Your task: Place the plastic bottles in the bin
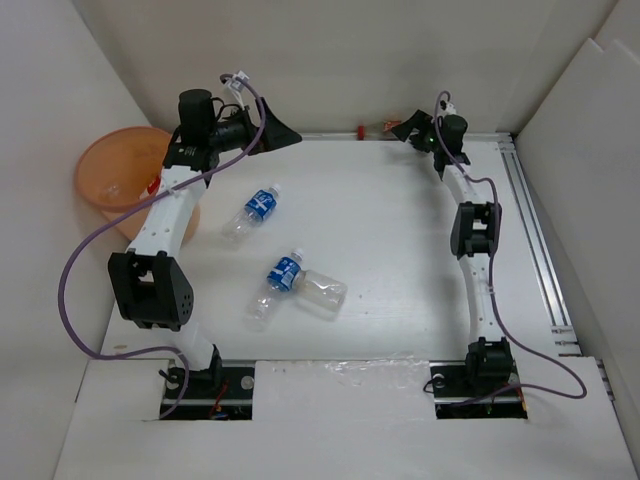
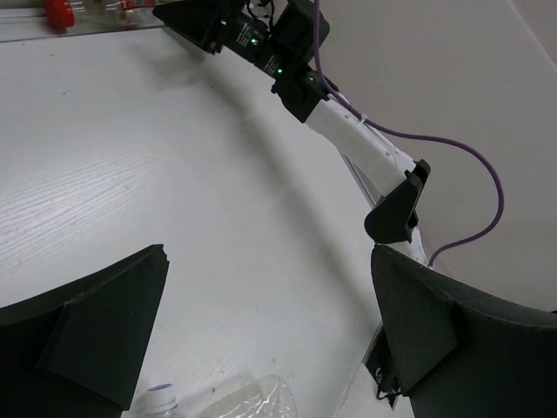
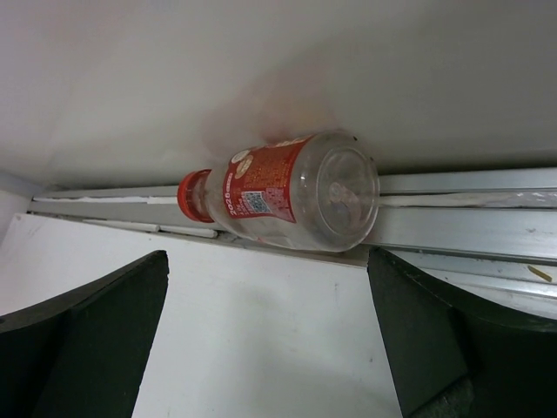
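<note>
The orange bin (image 1: 118, 176) stands at the far left. Two blue-labelled plastic bottles (image 1: 256, 208) (image 1: 280, 280) and a clear one (image 1: 322, 291) lie mid-table. A red-labelled, red-capped bottle (image 1: 378, 127) lies along the back wall; it also shows in the right wrist view (image 3: 278, 192). My right gripper (image 1: 410, 128) (image 3: 270, 340) is open and empty, just short of it. My left gripper (image 1: 275, 130) (image 2: 270, 331) is open and empty, above the table at the back left. A clear bottle (image 2: 235, 402) with a pale cap shows at the left wrist view's bottom edge.
White walls close in the table at the back and both sides. A metal rail (image 1: 535, 235) runs along the right side and another (image 3: 470, 222) along the back wall under the red-labelled bottle. The right arm (image 2: 348, 131) crosses the left wrist view.
</note>
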Robot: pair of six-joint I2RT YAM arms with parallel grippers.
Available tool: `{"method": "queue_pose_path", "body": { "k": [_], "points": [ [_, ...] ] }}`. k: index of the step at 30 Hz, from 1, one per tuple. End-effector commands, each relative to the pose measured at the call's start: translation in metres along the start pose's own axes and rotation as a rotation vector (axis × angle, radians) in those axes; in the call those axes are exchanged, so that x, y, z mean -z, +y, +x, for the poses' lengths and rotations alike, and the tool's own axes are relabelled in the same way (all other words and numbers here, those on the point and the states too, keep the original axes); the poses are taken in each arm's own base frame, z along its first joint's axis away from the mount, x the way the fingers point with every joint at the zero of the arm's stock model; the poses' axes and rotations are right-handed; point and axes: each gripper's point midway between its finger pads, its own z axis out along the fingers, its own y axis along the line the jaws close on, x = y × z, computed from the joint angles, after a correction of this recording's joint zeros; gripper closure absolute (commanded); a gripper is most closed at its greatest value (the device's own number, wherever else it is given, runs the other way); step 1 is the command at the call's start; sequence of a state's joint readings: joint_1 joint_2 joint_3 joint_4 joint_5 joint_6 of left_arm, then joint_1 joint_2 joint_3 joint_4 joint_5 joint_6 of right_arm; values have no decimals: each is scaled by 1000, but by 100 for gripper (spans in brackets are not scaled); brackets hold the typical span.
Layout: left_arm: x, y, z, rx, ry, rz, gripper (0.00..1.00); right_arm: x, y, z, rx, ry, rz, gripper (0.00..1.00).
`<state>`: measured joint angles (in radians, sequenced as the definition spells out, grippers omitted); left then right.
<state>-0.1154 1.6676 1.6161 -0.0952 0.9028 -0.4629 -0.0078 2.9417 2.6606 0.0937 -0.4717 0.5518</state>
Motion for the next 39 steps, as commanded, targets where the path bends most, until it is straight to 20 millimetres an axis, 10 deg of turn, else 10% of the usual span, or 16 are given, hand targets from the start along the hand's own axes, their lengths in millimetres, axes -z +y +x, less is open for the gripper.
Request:
{"method": "queue_pose_path", "body": {
  "k": [1,18,29,39],
  "points": [
    [2,-13,-10,-41,-20,48,0,-8,29,-15,47,-76,-99,0],
    [2,-13,-8,-32,-15,56,0,-11,83,-14,125,-104,-274,0],
    [1,-13,-6,-25,-11,64,0,-18,72,-32,158,-163,-109,0],
    [-3,-8,-4,-10,-2,70,0,-19,65,-27,149,-159,-85,35]
  ]
}}
